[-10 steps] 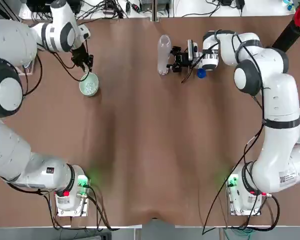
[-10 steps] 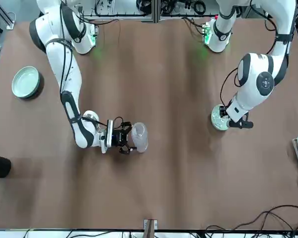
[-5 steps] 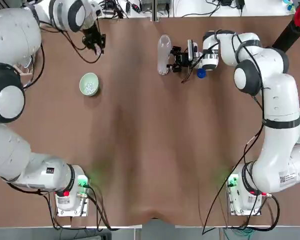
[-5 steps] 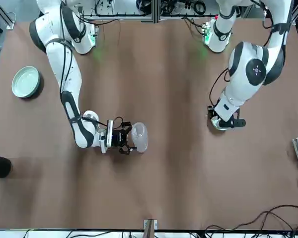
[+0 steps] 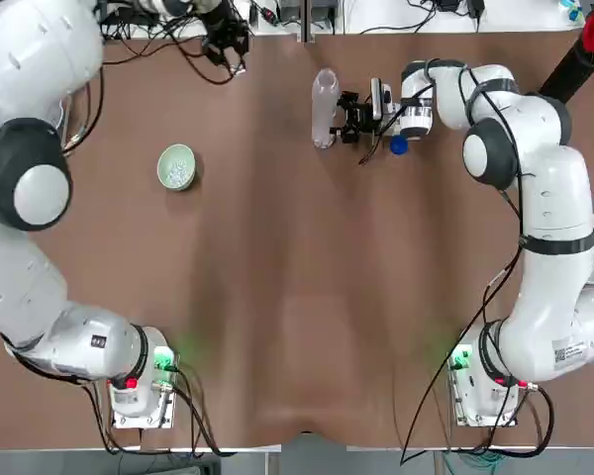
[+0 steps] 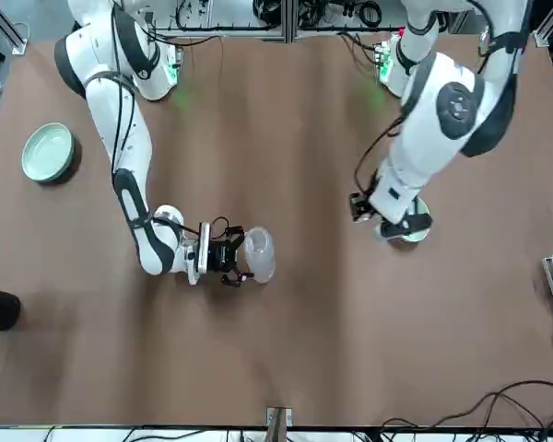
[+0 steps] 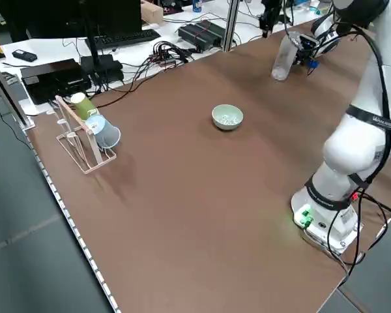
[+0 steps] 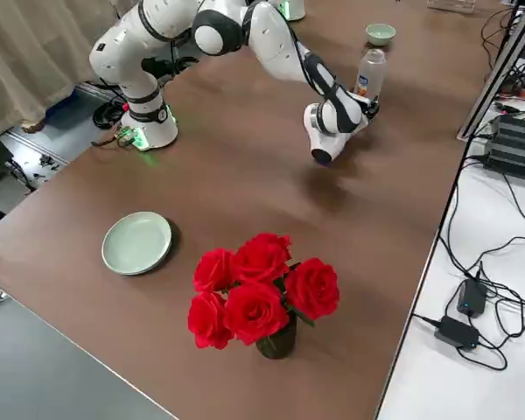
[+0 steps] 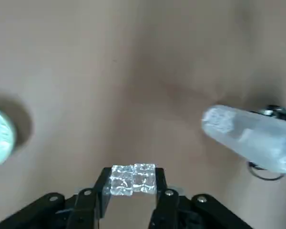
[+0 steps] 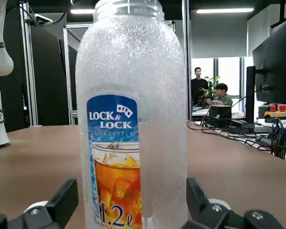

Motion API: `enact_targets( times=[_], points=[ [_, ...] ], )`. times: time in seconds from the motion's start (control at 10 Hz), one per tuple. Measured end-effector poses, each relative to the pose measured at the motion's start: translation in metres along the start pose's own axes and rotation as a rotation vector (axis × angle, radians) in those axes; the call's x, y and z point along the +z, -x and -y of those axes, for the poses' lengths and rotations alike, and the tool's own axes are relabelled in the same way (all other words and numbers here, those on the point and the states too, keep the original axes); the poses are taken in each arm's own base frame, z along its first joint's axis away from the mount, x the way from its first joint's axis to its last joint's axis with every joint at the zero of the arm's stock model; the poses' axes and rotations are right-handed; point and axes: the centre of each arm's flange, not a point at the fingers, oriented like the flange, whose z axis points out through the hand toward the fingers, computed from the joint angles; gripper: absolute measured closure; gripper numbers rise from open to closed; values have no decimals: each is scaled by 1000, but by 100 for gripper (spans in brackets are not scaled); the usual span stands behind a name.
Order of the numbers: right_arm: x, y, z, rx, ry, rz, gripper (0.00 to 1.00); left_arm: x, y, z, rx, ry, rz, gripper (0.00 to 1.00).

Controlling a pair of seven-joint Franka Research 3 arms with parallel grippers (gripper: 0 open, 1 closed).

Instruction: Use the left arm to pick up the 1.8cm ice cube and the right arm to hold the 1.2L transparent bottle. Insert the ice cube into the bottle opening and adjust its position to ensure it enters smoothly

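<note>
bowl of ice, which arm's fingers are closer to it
Left: its fingers are beyond the bowl, slightly toward the middle; the right fingers are farther across, at the bottle.

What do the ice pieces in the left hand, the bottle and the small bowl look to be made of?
Ice pieces: clear and glossy with crinkled facets, perhaps acrylic or real ice.
Bottle: translucent, probably plastic, its wall speckled with what may be droplets.
Small bowl: smooth pale green, likely glazed ceramic, though plastic is possible.
</note>
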Motion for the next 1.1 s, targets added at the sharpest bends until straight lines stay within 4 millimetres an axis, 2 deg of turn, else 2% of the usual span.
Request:
enact_targets(
  times=[0.2,0.4,0.6,0.8,1.1],
  points=[
    [0,0,0,0,0,0,0,9,12,-51,-66,41,13,60],
    [0,0,0,0,0,0,0,18,18,-87,-112,76,25,60],
    [0,0,0,0,0,0,0,25,14,-113,-159,122,23,60],
    [0,0,0,0,1,-1,0,45,13,-133,-187,163,-15,60],
    [0,0,0,0,1,0,0,72,39,-177,-208,213,-104,60]
  ],
)
